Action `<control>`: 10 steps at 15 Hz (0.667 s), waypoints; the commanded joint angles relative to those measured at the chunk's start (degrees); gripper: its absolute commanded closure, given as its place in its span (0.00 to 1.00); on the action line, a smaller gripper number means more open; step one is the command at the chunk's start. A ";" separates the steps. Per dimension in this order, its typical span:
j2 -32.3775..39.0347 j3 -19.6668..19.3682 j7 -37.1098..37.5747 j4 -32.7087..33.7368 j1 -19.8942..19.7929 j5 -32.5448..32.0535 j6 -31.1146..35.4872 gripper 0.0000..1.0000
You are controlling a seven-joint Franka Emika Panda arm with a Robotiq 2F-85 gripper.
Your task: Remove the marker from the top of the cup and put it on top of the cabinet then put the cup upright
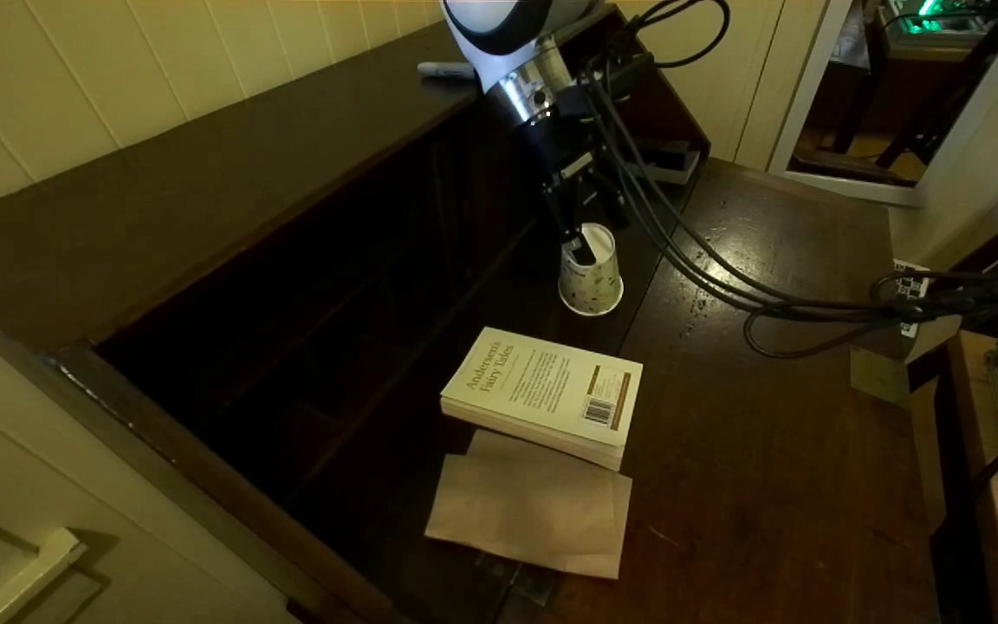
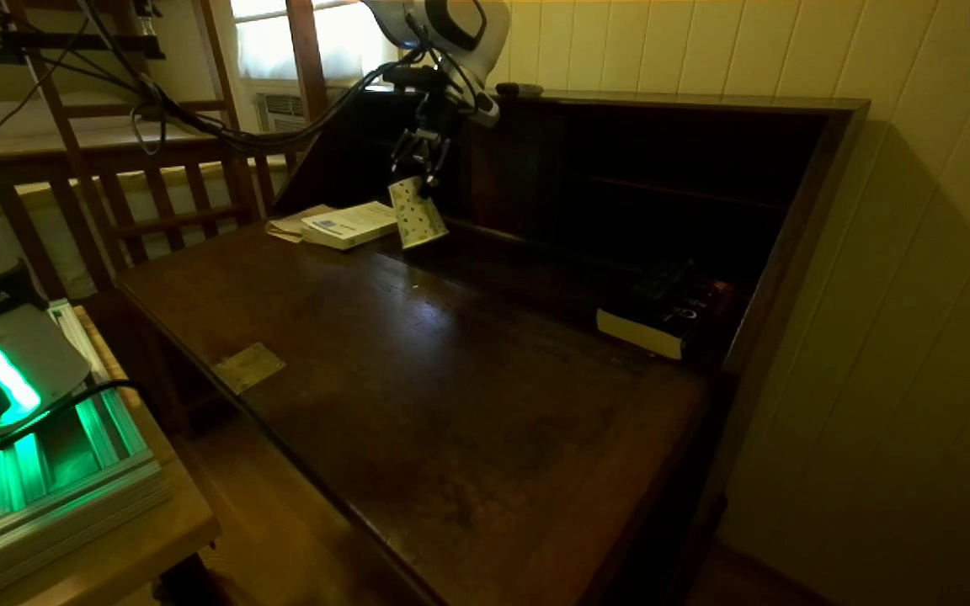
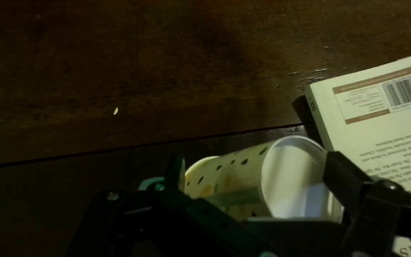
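In an exterior view your marker (image 1: 440, 68) lies on top of the cabinet (image 1: 239, 156), toward the far end, so that step looks done. The arm (image 1: 521, 35) covers part of it; can't tell if they touch. Swing wide and you could knock the marker off the edge.

Next, the book (image 1: 542, 390). Your cup (image 1: 594, 282) is near its far side, over the tabletop (image 1: 750, 451). A wide flip could drag the rim across the book or shove it.

Cup itself: wide rim down, closed end up, so you have the turnover to do. In an exterior view the cup (image 2: 418, 215) leans; whether the rim touches the tabletop, can't tell. Looks like thin paper: squeeze hard and it may buckle, go light and the taper may let it slip mid-turn. Let go while it's tilted or too high and it'll probably topple.

Right side, cables (image 1: 811, 309): a big wrist roll may pull them tight or sweep them into the cup.

Gripper (image 3: 255, 162): fingers (image 3: 344, 173) parted, cup filling the gap. In the wrist view the left one is by the wide rim, the right one over the closed end's edge. I'd call it open around the cup, not gripping, off-square, so expect some twist when you rotate.
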 commanded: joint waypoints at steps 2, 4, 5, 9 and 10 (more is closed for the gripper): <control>1.76 0.20 1.02 4.53 2.68 -4.77 -2.62 0.00; 1.36 0.62 2.22 4.60 3.60 -4.48 -3.20 0.00; 1.46 0.63 3.25 4.77 3.93 -3.96 -4.09 0.00; 3.02 0.67 6.71 7.32 4.73 -2.77 -10.40 0.00; 2.46 0.66 7.04 7.02 4.48 -2.43 -10.13 0.00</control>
